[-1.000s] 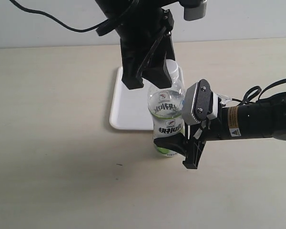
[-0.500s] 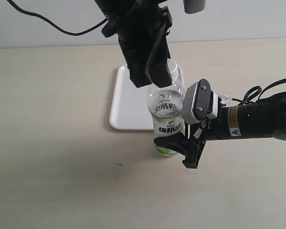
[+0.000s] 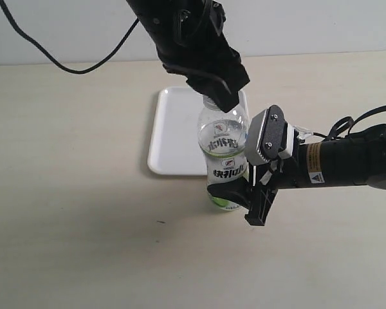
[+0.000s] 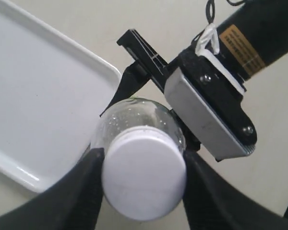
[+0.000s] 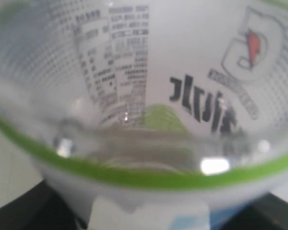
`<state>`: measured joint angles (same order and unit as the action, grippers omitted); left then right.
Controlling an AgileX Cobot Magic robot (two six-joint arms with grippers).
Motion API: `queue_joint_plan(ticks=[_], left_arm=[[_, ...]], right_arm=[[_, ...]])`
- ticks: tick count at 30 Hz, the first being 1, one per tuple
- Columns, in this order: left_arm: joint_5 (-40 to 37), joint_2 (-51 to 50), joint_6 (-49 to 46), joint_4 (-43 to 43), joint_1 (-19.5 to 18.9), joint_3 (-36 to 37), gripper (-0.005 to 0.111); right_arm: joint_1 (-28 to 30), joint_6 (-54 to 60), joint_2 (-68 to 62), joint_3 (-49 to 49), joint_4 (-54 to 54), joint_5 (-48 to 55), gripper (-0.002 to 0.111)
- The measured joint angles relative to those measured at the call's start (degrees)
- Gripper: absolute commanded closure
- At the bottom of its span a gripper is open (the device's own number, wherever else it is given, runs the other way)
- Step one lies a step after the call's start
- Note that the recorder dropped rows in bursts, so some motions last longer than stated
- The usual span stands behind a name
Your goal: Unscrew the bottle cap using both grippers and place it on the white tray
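The clear bottle (image 3: 224, 154) with the white-and-green label stands upright at the near edge of the white tray (image 3: 174, 132). My right gripper (image 3: 241, 199), the one with the white-grey block (image 3: 269, 136), is shut on the bottle's lower body from the right. Its wrist view is filled by the bottle's label (image 5: 149, 96). My left gripper (image 3: 222, 98) comes down from above and hides the cap in the exterior view. In the left wrist view the white bottle cap (image 4: 144, 177) sits on the neck, and the left gripper (image 4: 141, 155) presses a black finger on each side of it.
The beige table (image 3: 71, 212) spreads to the left and front of the bottle. The tray (image 4: 38, 96) holds nothing. A black cable (image 3: 51, 61) hangs from the left arm at the back. The right arm's body (image 3: 347, 161) lies across the table on the right.
The left gripper has turned and moved over the bottle's top; the cap, seen beside its fingers before, is now covered. The bottle and right gripper have stayed put.
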<state>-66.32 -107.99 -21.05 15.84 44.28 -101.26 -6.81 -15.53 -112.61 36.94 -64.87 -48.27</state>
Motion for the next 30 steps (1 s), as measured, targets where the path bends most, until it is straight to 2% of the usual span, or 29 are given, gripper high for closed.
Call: queue_joint_plan(ticks=[3, 4, 10, 12, 24, 26, 30], left_arm=[[0.1, 0.0, 2.2, 1.5, -0.1, 0.0, 0.105], [0.2, 0.0, 2.7, 1.6, -0.1, 0.0, 0.102], [0.3, 0.0, 3.3, 1.8, -0.1, 0.0, 0.057], [0.3, 0.0, 3.3, 1.8, -0.1, 0.0, 0.047], [0.1, 0.0, -3.3, 1.8, -0.1, 0.0, 0.045], [0.0, 0.1, -6.3, 1.2, -0.1, 0.0, 0.045], [0.1, 1.5, -18.8, 0.2, -0.1, 0.0, 0.045]], right_arm=[[0.0, -0.1, 0.0, 0.0, 0.0, 0.0, 0.108], [0.0, -0.2, 0.0, 0.0, 0.0, 0.1, 0.108], [0.0, -0.7, 0.0, 0.0, 0.0, 0.1, 0.108], [0.0, -0.9, 0.0, 0.0, 0.0, 0.1, 0.108], [0.0, -1.8, 0.0, 0.0, 0.8, 0.4, 0.108], [0.0, -1.9, 0.0, 0.0, 1.1, 0.4, 0.108], [0.0, -2.1, 0.0, 0.0, 1.4, 0.5, 0.108]])
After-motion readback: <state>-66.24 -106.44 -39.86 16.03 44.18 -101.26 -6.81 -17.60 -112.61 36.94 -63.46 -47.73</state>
